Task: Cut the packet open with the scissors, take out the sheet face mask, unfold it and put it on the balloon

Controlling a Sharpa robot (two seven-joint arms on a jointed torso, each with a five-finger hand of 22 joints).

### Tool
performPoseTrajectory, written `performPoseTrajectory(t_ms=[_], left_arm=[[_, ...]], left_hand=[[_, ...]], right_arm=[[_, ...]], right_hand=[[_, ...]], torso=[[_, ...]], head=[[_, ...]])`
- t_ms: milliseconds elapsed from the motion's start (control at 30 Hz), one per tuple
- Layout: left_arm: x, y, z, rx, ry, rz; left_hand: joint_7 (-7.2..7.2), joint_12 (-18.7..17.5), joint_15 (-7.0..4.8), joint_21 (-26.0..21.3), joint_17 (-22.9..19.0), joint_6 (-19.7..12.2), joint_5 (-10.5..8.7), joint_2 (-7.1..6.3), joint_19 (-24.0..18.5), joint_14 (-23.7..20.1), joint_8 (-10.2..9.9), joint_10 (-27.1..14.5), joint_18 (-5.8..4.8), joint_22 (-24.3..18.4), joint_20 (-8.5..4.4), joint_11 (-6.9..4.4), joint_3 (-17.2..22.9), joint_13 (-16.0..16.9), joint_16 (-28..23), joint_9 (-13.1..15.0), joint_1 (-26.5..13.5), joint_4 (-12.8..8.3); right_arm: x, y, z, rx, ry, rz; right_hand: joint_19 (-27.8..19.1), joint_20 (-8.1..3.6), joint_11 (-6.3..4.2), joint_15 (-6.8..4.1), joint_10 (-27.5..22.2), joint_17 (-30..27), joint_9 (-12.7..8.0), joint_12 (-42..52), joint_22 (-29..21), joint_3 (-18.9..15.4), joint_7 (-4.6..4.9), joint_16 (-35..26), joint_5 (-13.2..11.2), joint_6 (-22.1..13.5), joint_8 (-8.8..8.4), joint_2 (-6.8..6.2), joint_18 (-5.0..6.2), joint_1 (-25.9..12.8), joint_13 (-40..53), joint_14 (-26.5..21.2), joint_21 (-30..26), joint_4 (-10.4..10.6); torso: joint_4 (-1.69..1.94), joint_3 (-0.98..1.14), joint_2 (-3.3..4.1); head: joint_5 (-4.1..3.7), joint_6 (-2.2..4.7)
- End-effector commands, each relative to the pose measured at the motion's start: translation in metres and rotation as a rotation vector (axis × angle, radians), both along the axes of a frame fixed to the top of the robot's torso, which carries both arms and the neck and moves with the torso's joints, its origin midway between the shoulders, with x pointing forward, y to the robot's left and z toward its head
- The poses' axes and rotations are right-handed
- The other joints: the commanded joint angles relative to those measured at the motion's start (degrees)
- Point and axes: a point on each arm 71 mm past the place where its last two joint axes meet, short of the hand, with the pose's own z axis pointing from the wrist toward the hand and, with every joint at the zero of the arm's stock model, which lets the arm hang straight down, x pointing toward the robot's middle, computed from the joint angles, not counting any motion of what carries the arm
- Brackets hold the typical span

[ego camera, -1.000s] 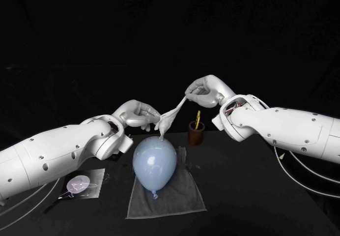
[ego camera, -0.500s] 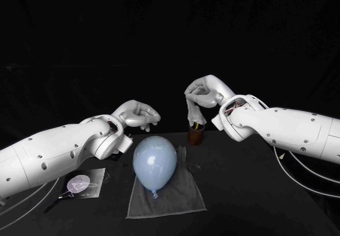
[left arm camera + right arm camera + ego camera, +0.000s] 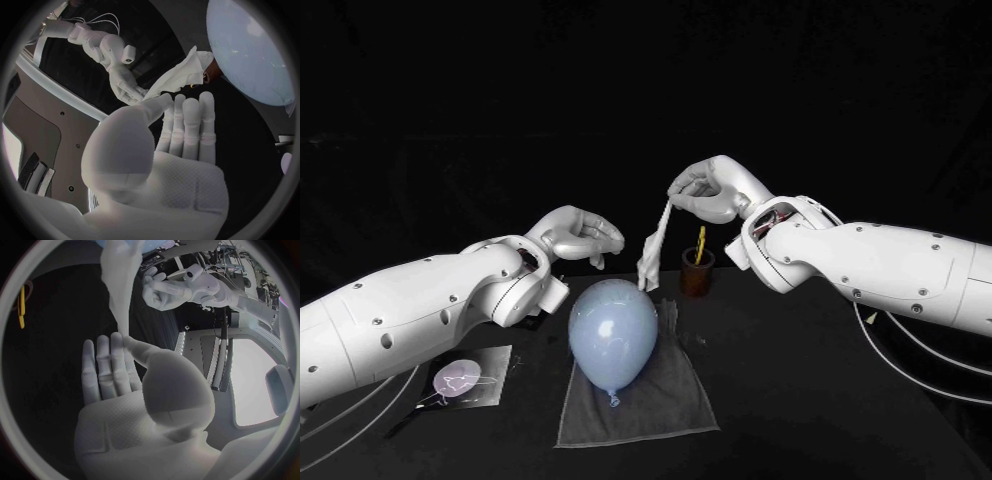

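My right hand point(image 3: 705, 190) is raised behind the balloon and pinches the top of the white sheet mask point(image 3: 653, 250) between thumb and finger. The mask point(image 3: 119, 285) hangs down as a folded strip, with its lower end just above the balloon's far tip. The pale blue balloon point(image 3: 613, 328) lies on a grey towel point(image 3: 653, 405). My left hand point(image 3: 583, 236) hovers to the left of the hanging mask with fingers drawn together and nothing in it point(image 3: 184, 125). The mask point(image 3: 181, 75) sits beyond its fingertips, apart from them. The packet point(image 3: 470, 377) lies flat at the front left.
A brown cup point(image 3: 700, 272) with a yellow stick in it stands just behind the towel, to the right of the balloon's far end. My right forearm point(image 3: 877, 265) reaches over the table's right side.
One second ago the mask was stretched between both hands. It has slipped out of my left hand and now hangs from my right hand alone, which moved slightly left.
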Motion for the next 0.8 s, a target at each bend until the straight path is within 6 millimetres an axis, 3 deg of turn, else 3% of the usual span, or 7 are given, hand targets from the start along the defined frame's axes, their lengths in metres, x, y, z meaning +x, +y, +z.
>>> performPoseTrajectory(t_ms=[33, 100, 233, 367, 467, 800], left_arm=[[-0.002, -0.010, 0.004, 0.006, -0.063, -0.044], [-0.004, -0.016, 0.003, 0.012, -0.076, -0.074], [-0.008, -0.024, 0.000, 0.017, -0.083, -0.129], [-0.009, -0.031, -0.003, 0.017, -0.087, -0.154], [-0.009, -0.034, -0.007, 0.018, -0.084, -0.161], [-0.009, -0.038, -0.018, 0.027, -0.066, -0.152]], left_hand=[[1.00, -1.77, 1.57, -3.21, -1.08, -3.26, 0.20, -2.61, -2.23, -3.07, -3.03, -2.49, -0.33, -1.83, 1.18, 1.55, -2.79, -1.01, -2.55, -2.22, -2.44, 1.23], [2.02, -3.09, 2.70, -6.01, -2.05, -4.47, 0.07, -4.63, -3.54, -5.71, -4.31, -4.68, -0.55, -3.50, 2.17, 2.61, -5.37, -1.79, -4.83, -3.08, -3.66, 2.10], [2.52, -4.51, 3.58, -10.46, -3.21, -5.44, 0.07, -5.75, -3.65, -7.84, -5.66, -6.76, -0.05, -6.50, 3.75, 3.39, -9.99, -3.07, -7.16, -4.32, -4.07, 3.90], [2.96, -6.14, 4.28, -13.74, -3.86, -6.96, 0.02, -4.85, -2.82, -8.98, -7.01, -8.61, 0.56, -8.85, 4.99, 4.11, -14.34, -4.64, -8.31, -5.60, -2.53, 5.43], [3.53, -6.65, 4.61, -16.05, -4.09, -7.71, 0.07, -3.25, -1.06, -8.90, -7.62, -8.89, 0.81, -10.67, 5.41, 4.48, -19.84, -6.02, -8.26, -6.80, 0.09, 7.20], [3.74, -6.30, 4.45, -16.92, -3.97, -6.68, 0.06, -2.00, 0.70, -8.16, -7.11, -8.48, 0.79, -11.53, 5.12, 4.45, -23.74, -6.88, -7.38, -7.55, 3.08, 8.36]], right_arm=[[-0.002, 0.000, 0.005, 0.024, -0.024, -0.010], [-0.004, 0.003, 0.007, 0.042, -0.029, -0.004], [-0.011, 0.011, 0.012, 0.080, -0.038, 0.016], [-0.018, 0.017, 0.017, 0.111, -0.049, 0.035], [-0.023, 0.020, 0.021, 0.135, -0.060, 0.041], [-0.024, 0.020, 0.028, 0.269, -0.071, 0.001]], right_hand=[[0.32, -0.04, 0.11, 0.09, -0.47, -0.09, 6.11, 0.40, 0.06, 0.36, -0.08, 0.32, 0.25, 0.46, 0.81, 0.13, 0.85, 0.77, 0.05, 0.34, 0.39, -0.07], [0.32, -0.04, 0.11, 0.09, -0.47, -0.10, 6.11, 0.41, 0.06, 0.36, -0.08, 0.33, 0.25, 0.46, 0.81, 0.13, 0.86, 0.78, 0.06, 0.35, 0.40, -0.07], [0.32, -0.04, 0.11, 0.09, -0.47, -0.11, 6.12, 0.43, 0.07, 0.37, -0.08, 0.33, 0.25, 0.46, 0.82, 0.14, 0.86, 0.79, 0.07, 0.36, 0.41, -0.07], [0.31, -0.04, 0.11, 0.09, -0.48, -0.11, 6.12, 0.43, 0.08, 0.37, -0.08, 0.34, 0.25, 0.46, 0.82, 0.15, 0.86, 0.79, 0.07, 0.36, 0.41, -0.08], [0.31, -0.04, 0.11, 0.09, -0.49, -0.13, 6.13, 0.45, 0.08, 0.38, -0.08, 0.34, 0.25, 0.45, 0.83, 0.16, 0.86, 0.80, 0.08, 0.35, 0.42, -0.08], [0.29, -0.04, 0.12, 0.09, -0.51, -0.16, 6.14, 0.48, 0.11, 0.41, -0.08, 0.36, 0.25, 0.43, 0.83, 0.17, 0.86, 0.81, 0.10, 0.36, 0.44, -0.09]], torso=[[0.10, -0.11, 0.06], [0.10, -0.09, 0.09], [0.06, -0.09, 0.14], [0.06, -0.11, 0.09], [-0.02, -0.16, 0.00], [0.05, -0.03, 0.11]], head=[[0.28, 0.22], [0.49, 0.42], [0.29, 0.45], [0.29, 0.49], [0.14, 0.55], [0.52, 0.75]])
